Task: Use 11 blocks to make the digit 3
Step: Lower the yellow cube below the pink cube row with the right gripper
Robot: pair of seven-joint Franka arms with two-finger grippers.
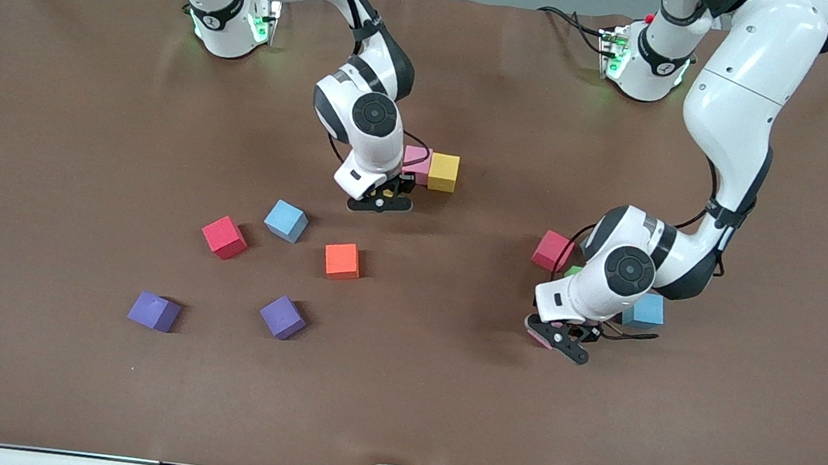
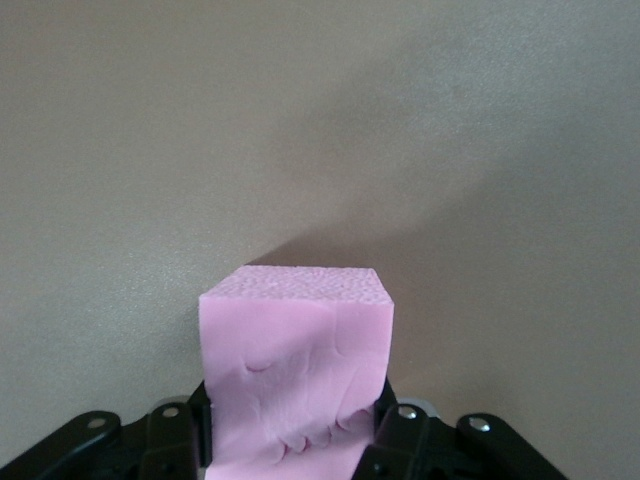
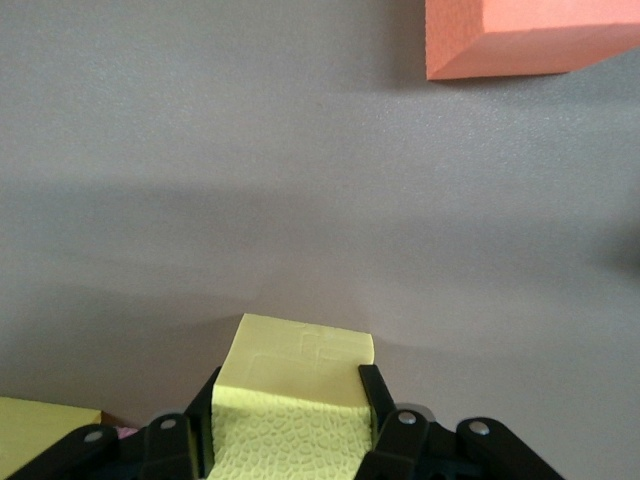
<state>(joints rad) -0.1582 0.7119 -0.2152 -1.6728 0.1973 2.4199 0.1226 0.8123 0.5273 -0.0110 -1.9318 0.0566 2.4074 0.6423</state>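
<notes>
We have both arms at work. Our left gripper (image 1: pixel 557 341) is clamped on a pink foam cube (image 2: pixel 295 375) just above the brown table cover (image 1: pixel 80 148), near the light blue foam cube (image 1: pixel 645 311) and the red foam cube (image 1: pixel 552 250) at the left arm's end; a sliver of green foam cube (image 1: pixel 574 270) peeks out between them. Our right gripper (image 1: pixel 380 200) is closed on a pale yellow foam cube (image 3: pixel 290 400), low over the table beside the pink-and-yellow pair (image 1: pixel 430 169) that starts the digit.

Loose cubes lie nearer the front camera: a second red cube (image 1: pixel 224 237), a second light blue cube (image 1: pixel 286 220), an orange cube (image 1: pixel 342 260), and two purple cubes (image 1: pixel 154 311) that we leave alone.

The pink cube's face shows dents, so we judge this foam light and soft. It is unlikely to slip or break, but it squashes. We would pinch each cube on two opposite flat faces, mid-height, with gentle force, so that it sits square against its neighbour.
</notes>
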